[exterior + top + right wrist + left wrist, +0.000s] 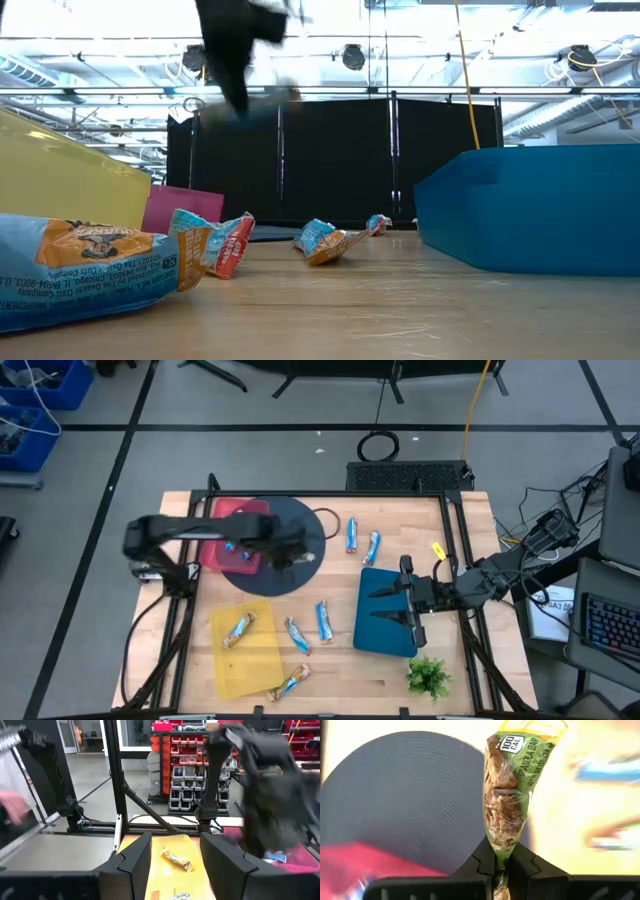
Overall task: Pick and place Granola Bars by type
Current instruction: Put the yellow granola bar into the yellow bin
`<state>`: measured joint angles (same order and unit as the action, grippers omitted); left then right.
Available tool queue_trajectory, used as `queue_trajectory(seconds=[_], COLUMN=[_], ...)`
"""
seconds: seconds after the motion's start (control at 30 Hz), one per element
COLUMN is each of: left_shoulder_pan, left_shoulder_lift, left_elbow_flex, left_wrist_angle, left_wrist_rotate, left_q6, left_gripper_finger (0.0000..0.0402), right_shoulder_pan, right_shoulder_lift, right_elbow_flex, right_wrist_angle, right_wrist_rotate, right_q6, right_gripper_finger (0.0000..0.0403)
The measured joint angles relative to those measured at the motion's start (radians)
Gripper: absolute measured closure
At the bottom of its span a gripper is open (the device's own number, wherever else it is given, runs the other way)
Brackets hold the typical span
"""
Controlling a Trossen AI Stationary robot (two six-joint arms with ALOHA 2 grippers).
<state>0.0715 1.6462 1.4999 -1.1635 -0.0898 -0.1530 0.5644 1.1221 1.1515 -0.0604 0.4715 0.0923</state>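
The green-wrapped granola bar (507,790) was pinched at its lower end between the left gripper's (499,870) fingers, which were closed tight on the wrapper. That gripper hung above the dark round plate (290,520), next to the red tray (225,510), which had a blue bar (232,547) in it.

Other blue-wrapped bars were scattered on the wooden table (400,520): two (362,540) near the far edge, two more (310,628) in the middle, one (238,628) on the yellow tray (255,665) and one (293,680) at its corner.

The right gripper (405,602) sat over the blue tray (385,635) with its fingers partly open, holding nothing. A small green plant (430,676) stood near that tray.
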Motion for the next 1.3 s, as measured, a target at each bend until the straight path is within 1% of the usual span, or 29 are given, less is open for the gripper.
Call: queue_trajectory(seconds=[0.07, 0.17, 0.23, 0.33, 0.43, 0.53, 0.6, 0.7, 0.77, 0.9, 1.03, 1.1, 1.17, 1.23, 1.3], left_shoulder_pan=[-0.074, -0.197, -0.280, -0.401, -0.511, -0.594, -0.635, -0.683, -0.701, -0.724, -0.736, -0.743, -0.755, -0.775, -0.795], left_shoulder_lift=[-0.074, -0.163, -0.199, -0.213, -0.199, -0.163, -0.140, -0.113, -0.096, -0.073, -0.061, -0.061, -0.062, -0.062, -0.062], left_elbow_flex=[0.025, 0.031, 0.032, 0.032, 0.017, -0.030, -0.068, -0.140, -0.197, -0.323, -0.427, -0.457, -0.479, -0.491, -0.497], left_wrist_angle=[-0.031, -0.047, -0.066, -0.102, -0.114, -0.106, -0.073, 0.041, 0.131, 0.304, 0.428, 0.453, 0.461, 0.443, 0.419], left_wrist_rotate=[-0.015, -0.040, -0.067, -0.087, -0.099, -0.090, -0.082, -0.070, -0.067, -0.068, -0.060, -0.057, -0.057, -0.054, -0.048], left_q6=[-0.171, -0.429, -0.595, -0.816, -0.980, -1.093, -1.157, -1.227, -1.260, -1.343, -1.417, -1.451, -1.497, -1.542, -1.596], left_gripper_finger=[0.0380, 0.0381, 0.0381, 0.0381, 0.0382, 0.0382, 0.0382, 0.0382, 0.0382, 0.0382, 0.0382, 0.0382, 0.0383, 0.0381, 0.0381], right_shoulder_pan=[0.000, -0.005, -0.012, -0.023, -0.032, -0.037, -0.044, -0.073, -0.096, -0.140, -0.175, -0.183, -0.192, -0.196, -0.198], right_shoulder_lift=[0.000, 0.012, 0.029, 0.050, 0.070, 0.091, 0.121, 0.186, 0.238, 0.336, 0.419, 0.448, 0.480, 0.514, 0.545], right_elbow_flex=[0.001, 0.001, 0.001, 0.001, 0.001, 0.001, 0.001, 0.001, 0.001, 0.001, 0.000, 0.000, 0.010, 0.027, 0.047], right_wrist_angle=[-0.045, -0.141, -0.189, -0.206, -0.199, -0.196, -0.186, -0.174, -0.136, -0.091, -0.094, -0.083, -0.078, -0.087, -0.099], right_wrist_rotate=[0.016, 0.101, 0.113, 0.105, 0.103, 0.103, 0.100, 0.037, 0.025, 0.022, 0.022, 0.020, -0.009, -0.034, -0.033], right_q6=[0.015, 0.073, 0.076, 0.079, 0.079, 0.079, 0.069, 0.050, 0.072, 0.197, 0.357, 0.433, 0.492, 0.543, 0.587], right_gripper_finger=[0.0243, 0.0243, 0.0243, 0.0243, 0.0243, 0.0243, 0.0243, 0.0243, 0.0243, 0.0243, 0.0243, 0.0243, 0.0243, 0.0243, 0.0243])
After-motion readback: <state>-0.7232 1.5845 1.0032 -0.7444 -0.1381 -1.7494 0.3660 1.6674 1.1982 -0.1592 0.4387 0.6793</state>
